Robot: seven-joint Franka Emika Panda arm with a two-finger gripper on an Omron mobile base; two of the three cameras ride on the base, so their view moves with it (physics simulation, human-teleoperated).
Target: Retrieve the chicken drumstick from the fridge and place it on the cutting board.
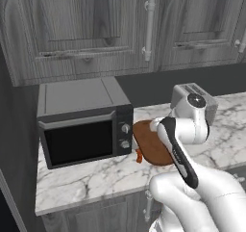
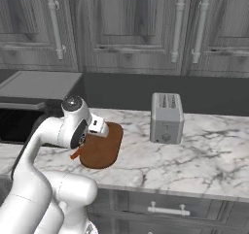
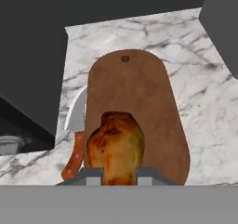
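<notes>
Closest in, the chicken drumstick sits pinched between the nearly closed tips of the end effector, hanging over the near end of the cutting board. The board lies on the marble desk between the microwave and toaster, a knife alongside its edge. I judge this the placing step: lower a little, then release.

Chicken drumstick glossy orange-brown; cutting board reddish-brown; tabletop white, grey-veined marble; knife orange-handled, grey blade.
</notes>
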